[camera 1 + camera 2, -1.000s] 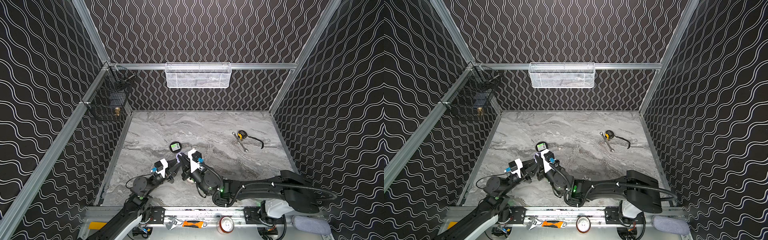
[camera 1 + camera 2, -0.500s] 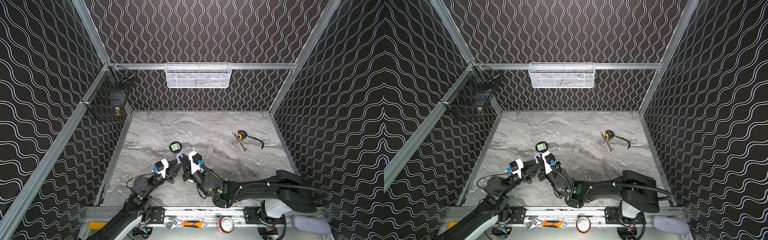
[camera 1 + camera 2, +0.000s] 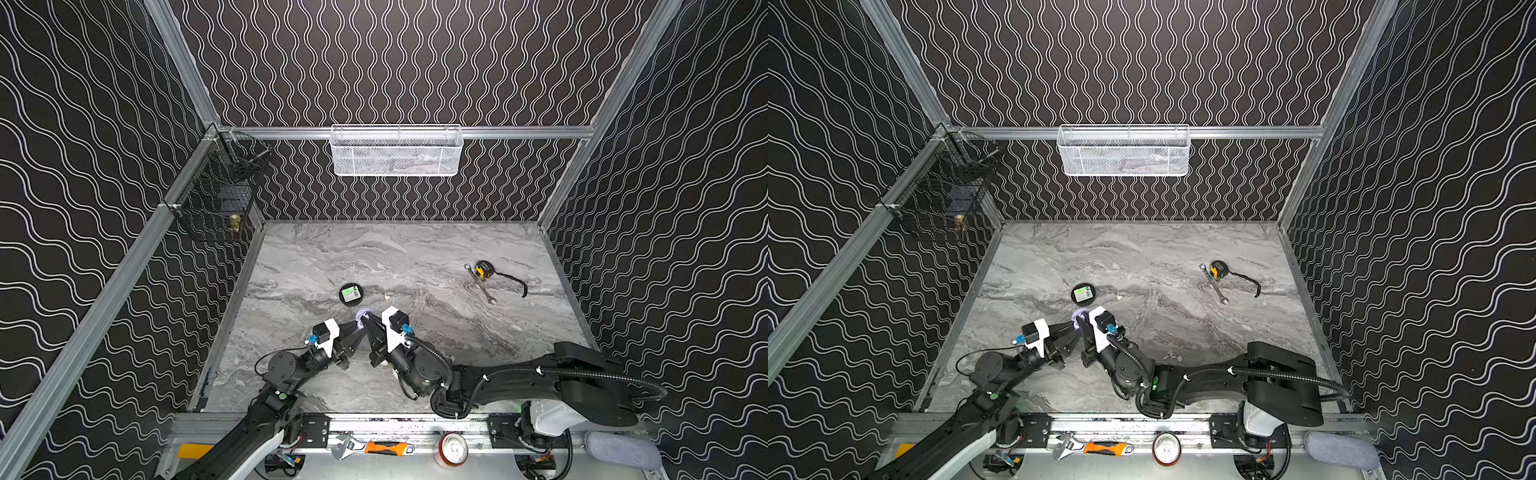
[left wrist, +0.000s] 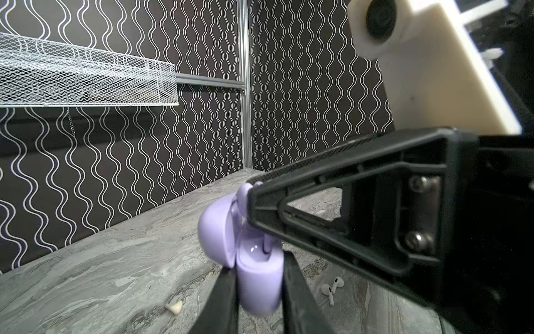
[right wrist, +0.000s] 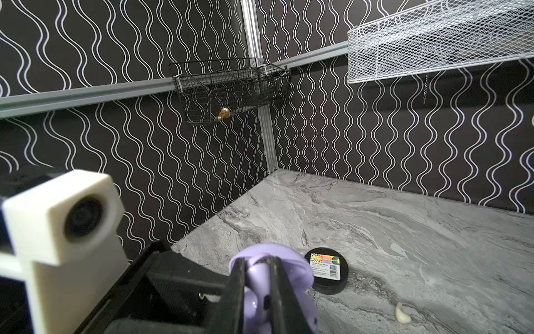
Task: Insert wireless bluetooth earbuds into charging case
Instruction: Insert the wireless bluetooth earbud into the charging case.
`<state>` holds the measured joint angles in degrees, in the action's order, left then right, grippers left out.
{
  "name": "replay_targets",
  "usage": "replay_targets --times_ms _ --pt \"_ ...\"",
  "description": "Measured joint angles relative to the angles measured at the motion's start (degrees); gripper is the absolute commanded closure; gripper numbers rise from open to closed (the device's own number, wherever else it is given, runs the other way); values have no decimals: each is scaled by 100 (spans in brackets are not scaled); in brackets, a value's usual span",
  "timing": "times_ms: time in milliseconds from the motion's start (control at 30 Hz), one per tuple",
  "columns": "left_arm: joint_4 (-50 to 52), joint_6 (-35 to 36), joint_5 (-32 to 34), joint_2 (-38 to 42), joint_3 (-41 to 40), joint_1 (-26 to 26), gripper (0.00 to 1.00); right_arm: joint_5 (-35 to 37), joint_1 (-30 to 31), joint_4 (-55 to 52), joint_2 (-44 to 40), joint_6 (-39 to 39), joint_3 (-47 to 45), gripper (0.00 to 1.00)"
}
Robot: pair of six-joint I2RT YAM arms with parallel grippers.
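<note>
We see the left fingers closed tight on the body of the open lilac charging case, one finger on each side of it, with the lid tipped back. The right fingers are pinched together on a lilac earbud and hold it at the mouth of the case, its stem pointing down into the case; we cannot tell whether it is fully seated. In both top views the case is just beside the black round tin, on the side of the tin nearer the robot's base, and the two pairs of fingers meet at it from either side. We cannot tell whether the bottom of the case touches the table. A cream earbud lies loose on the table near the tin, to the tin's right. A pair of white earbuds lies side by side on the table farther from the tin, towards the robot's base and to the right, close by the right arm. A yellow and black tape measure and a wrench just beside it lie well apart from the tin, towards the right wall.
</note>
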<state>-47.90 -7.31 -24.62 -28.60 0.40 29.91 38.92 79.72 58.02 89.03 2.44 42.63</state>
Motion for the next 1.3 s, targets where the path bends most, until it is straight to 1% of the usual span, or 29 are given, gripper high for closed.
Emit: replay_targets --times_ms 133,233,333,433,533,667,733,867,967,1033,1067,1133,1233,1300 --pt "-2 0 24 -2 0 0 100 13 0 -31 33 74 35 78" --pt "-2 0 85 -4 0 -2 100 20 13 -55 35 107 4 77" --pt "-4 2 131 -17 0 -7 100 -4 20 -92 35 127 -11 72" --pt "-15 2 133 -46 0 -7 100 2 44 -116 35 125 -11 71" --pt "-55 2 129 -87 0 -7 100 15 52 -120 28 120 -13 66" --pt "-133 4 114 -81 0 -7 100 149 162 -273 -210 28 -66 65" --pt "-225 13 74 -96 0 -7 100 293 240 -339 -466 -48 -129 66" --pt "-284 17 35 -157 0 -7 100 345 328 -649 -1034 -146 -129 71" --pt "-297 24 -79 -243 46 -7 100 549 319 -1062 -1440 -155 -48 71" --pt "-304 46 -221 -284 87 -4 100 603 210 -1528 -1694 -155 131 73" --pt "-304 66 -271 -302 98 0 100 590 94 -1836 -1781 -144 280 74" --pt "-361 133 -380 -389 107 13 100 505 -321 -2636 -1906 101 675 77" --pt "-481 144 -603 -564 111 55 100 166 -933 -3554 -2011 481 894 75" --pt "-581 149 -699 -704 140 90 100 -87 -1108 -4050 -2052 597 868 72"
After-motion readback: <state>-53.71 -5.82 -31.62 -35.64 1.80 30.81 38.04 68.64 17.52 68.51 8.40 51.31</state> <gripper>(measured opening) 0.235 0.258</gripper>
